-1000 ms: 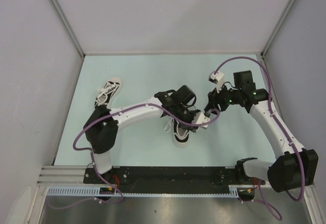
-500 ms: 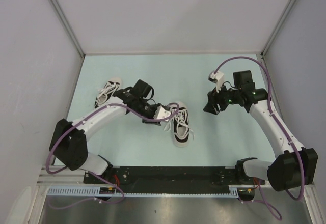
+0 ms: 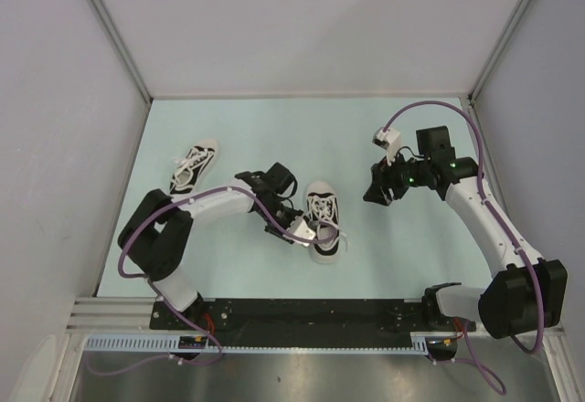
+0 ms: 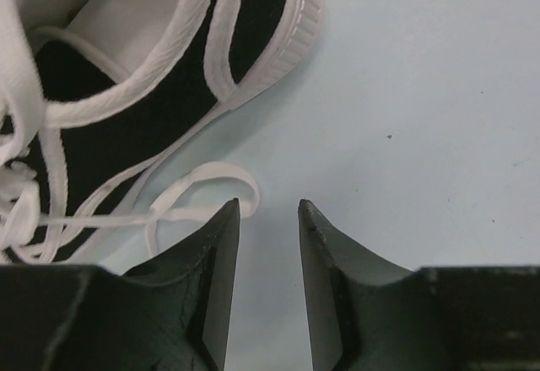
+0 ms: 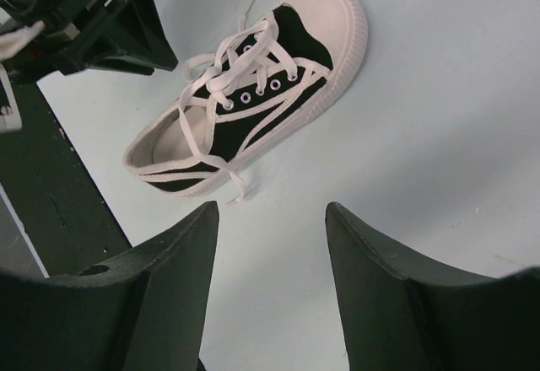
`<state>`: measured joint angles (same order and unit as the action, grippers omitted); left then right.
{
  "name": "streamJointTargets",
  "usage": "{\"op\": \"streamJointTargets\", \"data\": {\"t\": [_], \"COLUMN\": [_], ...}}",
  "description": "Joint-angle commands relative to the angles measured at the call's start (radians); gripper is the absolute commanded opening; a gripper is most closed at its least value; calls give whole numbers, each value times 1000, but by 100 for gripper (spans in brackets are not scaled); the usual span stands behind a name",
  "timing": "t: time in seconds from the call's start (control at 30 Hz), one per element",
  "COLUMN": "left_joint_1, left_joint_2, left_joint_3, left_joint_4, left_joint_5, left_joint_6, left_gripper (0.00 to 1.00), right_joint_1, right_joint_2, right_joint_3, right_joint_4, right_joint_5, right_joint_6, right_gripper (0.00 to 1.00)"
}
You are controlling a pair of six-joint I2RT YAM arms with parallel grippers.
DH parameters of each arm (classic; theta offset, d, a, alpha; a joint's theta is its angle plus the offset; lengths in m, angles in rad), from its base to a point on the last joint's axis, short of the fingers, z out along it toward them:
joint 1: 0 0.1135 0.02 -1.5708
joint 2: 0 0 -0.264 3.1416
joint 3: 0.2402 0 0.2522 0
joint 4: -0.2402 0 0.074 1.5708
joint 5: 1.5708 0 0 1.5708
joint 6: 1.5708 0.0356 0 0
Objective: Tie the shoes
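One of the shoes (image 3: pixel 323 212), black with a white toe cap and loose white laces, lies mid-table with its toe pointing away. The second shoe (image 3: pixel 195 165) lies at the far left. My left gripper (image 3: pixel 306 233) is low at the near shoe's left side by the heel. In the left wrist view that gripper (image 4: pixel 268 207) is open with bare table between its tips, and a lace loop (image 4: pixel 215 171) lies just beyond its left fingertip beside the shoe (image 4: pixel 169 93). My right gripper (image 3: pixel 373 194) hangs open to the right; its wrist view shows the gripper (image 5: pixel 272 211) empty over bare table, with the shoe (image 5: pixel 253 93) beyond its fingertips.
Light blue table surface (image 3: pixel 274 128) is bounded by grey walls with metal corner rails (image 3: pixel 110 32). The left arm (image 5: pixel 84 17) shows at the upper left of the right wrist view, close to the shoe's heel. Purple cables (image 3: pixel 439 108) loop off both arms.
My left arm swung from the right of the near shoe across to its left, then settled low by the heel, and its jaws opened. The right arm barely moved.
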<state>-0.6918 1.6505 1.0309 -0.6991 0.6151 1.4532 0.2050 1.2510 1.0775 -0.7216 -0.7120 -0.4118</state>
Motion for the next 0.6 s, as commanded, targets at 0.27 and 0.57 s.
{"op": "streamJointTargets", "data": {"t": [0.27,0.57], "left_joint_1": [-46,-46], "left_joint_2": [120,118], "left_joint_3": [81,115], "left_joint_4": [61,-40], "left_joint_5": [-57,-32], "left_joint_6": [-16,18], "left_gripper": [42,3], "right_joint_1": [-12,-16], "right_joint_2": [-4,-12], "right_joint_3": [2,2], "right_joint_4": [-13,-4], "right_joint_5": [-6,-14], "right_joint_6": [-15,-12], "right_gripper": [59,58]}}
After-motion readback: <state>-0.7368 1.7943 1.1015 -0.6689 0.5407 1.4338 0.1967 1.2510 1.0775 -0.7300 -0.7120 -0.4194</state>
